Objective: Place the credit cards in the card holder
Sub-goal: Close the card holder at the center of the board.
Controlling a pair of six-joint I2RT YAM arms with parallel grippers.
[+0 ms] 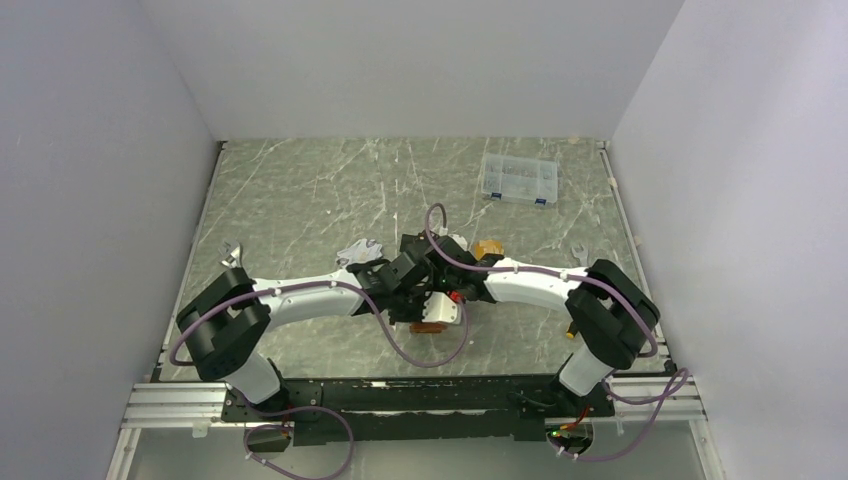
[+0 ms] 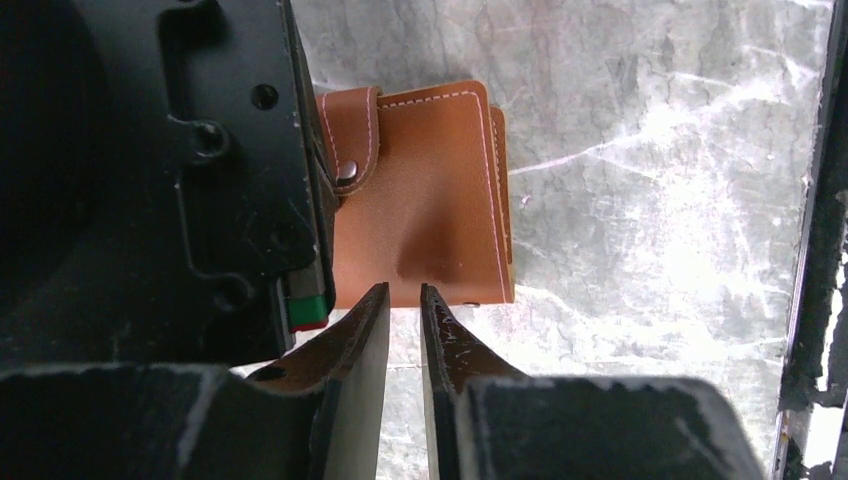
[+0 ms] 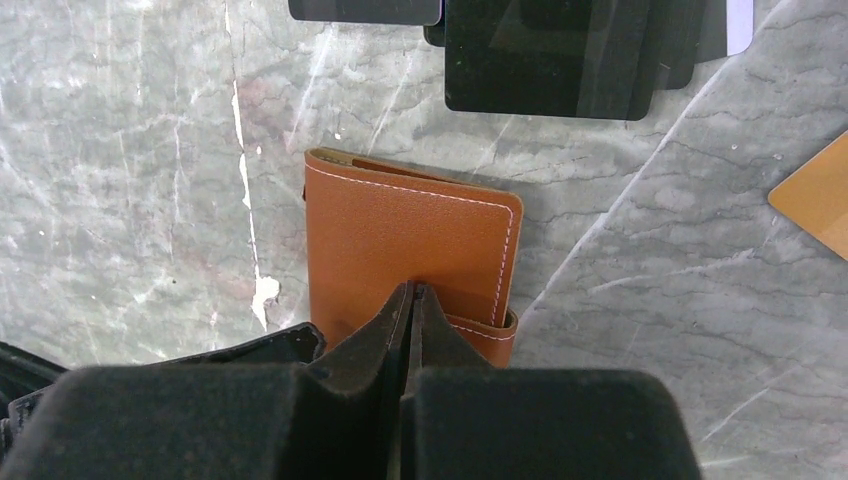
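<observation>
The card holder (image 2: 425,200) is a tan-brown leather wallet lying closed on the table, snap tab fastened; it also shows in the right wrist view (image 3: 405,240) and as a brown sliver under both wrists in the top view (image 1: 430,328). My left gripper (image 2: 405,297) has a narrow gap between its jaws, is empty, and hovers at the wallet's left edge. My right gripper (image 3: 411,292) is shut and empty, its tips on or just over the wallet face beside the tab. Black credit cards (image 3: 545,55) lie beyond the wallet, an orange card (image 3: 815,195) to the right, and silver cards (image 1: 358,250) just behind the left forearm.
A clear plastic compartment box (image 1: 518,178) stands at the back right. The right arm's black wrist body (image 2: 200,180) fills the left of the left wrist view, close to the wallet. An orange card pile (image 1: 487,247) lies just behind the right forearm.
</observation>
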